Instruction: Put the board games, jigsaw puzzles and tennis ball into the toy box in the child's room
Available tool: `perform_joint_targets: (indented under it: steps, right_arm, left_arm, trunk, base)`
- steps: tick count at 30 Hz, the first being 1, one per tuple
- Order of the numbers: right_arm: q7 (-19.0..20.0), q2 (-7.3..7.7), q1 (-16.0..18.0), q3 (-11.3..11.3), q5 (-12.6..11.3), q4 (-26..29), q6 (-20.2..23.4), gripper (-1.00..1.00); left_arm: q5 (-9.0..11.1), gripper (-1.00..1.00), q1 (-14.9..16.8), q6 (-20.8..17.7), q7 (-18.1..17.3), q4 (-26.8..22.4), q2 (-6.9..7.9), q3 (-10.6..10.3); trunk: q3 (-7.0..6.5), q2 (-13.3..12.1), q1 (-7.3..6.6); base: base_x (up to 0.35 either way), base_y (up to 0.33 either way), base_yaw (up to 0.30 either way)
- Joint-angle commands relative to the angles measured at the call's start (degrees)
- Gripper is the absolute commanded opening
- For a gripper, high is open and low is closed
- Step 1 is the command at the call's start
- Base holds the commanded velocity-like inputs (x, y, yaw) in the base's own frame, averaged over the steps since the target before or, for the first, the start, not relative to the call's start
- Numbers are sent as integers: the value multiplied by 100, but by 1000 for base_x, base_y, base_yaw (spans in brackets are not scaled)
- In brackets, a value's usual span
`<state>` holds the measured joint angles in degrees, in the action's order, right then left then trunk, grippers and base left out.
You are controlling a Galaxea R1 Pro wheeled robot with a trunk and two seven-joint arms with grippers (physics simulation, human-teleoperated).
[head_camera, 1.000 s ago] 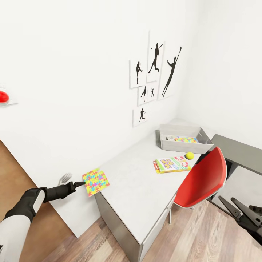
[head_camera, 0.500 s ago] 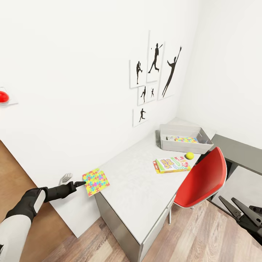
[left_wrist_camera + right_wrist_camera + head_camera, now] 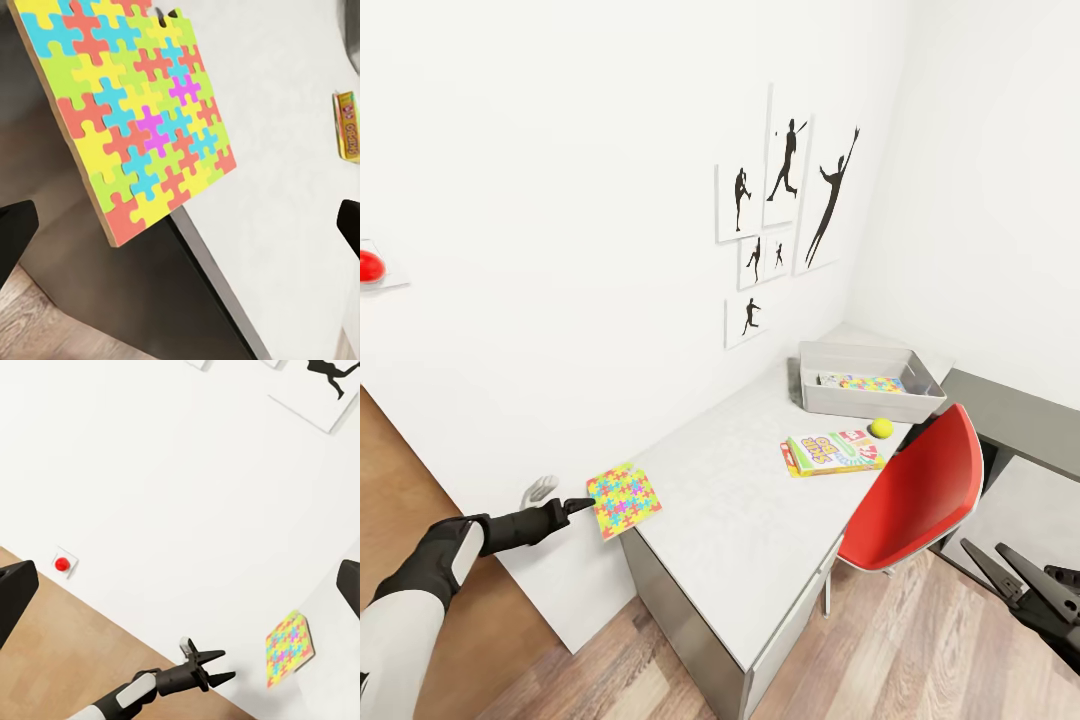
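Observation:
A bright jigsaw puzzle [image 3: 623, 498] lies on the near corner of the pale table [image 3: 740, 500], overhanging its edge. My left gripper [image 3: 573, 506] hovers just beside that puzzle, open, its fingertips [image 3: 15, 232] spread wide of the puzzle [image 3: 127, 112]. Farther along the table lie a green-and-red board game [image 3: 832, 452] and the tennis ball [image 3: 880, 427], just in front of the grey toy box [image 3: 860, 400]. A flat colourful piece [image 3: 865, 382] lies inside the box. My right gripper [image 3: 1025, 580] hangs open low at the right, away from the table. The bed is out of view.
A red chair [image 3: 915, 495] stands at the table's front, between my right arm and the board game. A dark-grey cabinet [image 3: 1010, 420] adjoins the table at the right. Athlete silhouettes [image 3: 785, 215] hang on the white wall. The right wrist view looks at my left gripper [image 3: 214, 666] and the puzzle [image 3: 289, 649].

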<state>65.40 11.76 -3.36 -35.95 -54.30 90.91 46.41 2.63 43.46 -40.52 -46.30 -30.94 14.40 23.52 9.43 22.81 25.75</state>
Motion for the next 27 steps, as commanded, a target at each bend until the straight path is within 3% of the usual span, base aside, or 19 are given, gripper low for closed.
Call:
perform_joint_targets:
  steps: [1, 27]
  right_arm:
    - [-7, 2, -1, 1, -28, 1, 35, 100]
    - [266, -24, -7, -257, -23, -3, -44, 100]
  left_arm:
    - [26, 100, 5, -53, -4, 0, 1, 15]
    - [36, 100, 5, -88, -15, 9, 27, 30]
  trunk:
    - [28, 51, 25]
    - [495, 1094, 597]
  base:
    - [0, 0, 0]
    - [0, 0, 0]
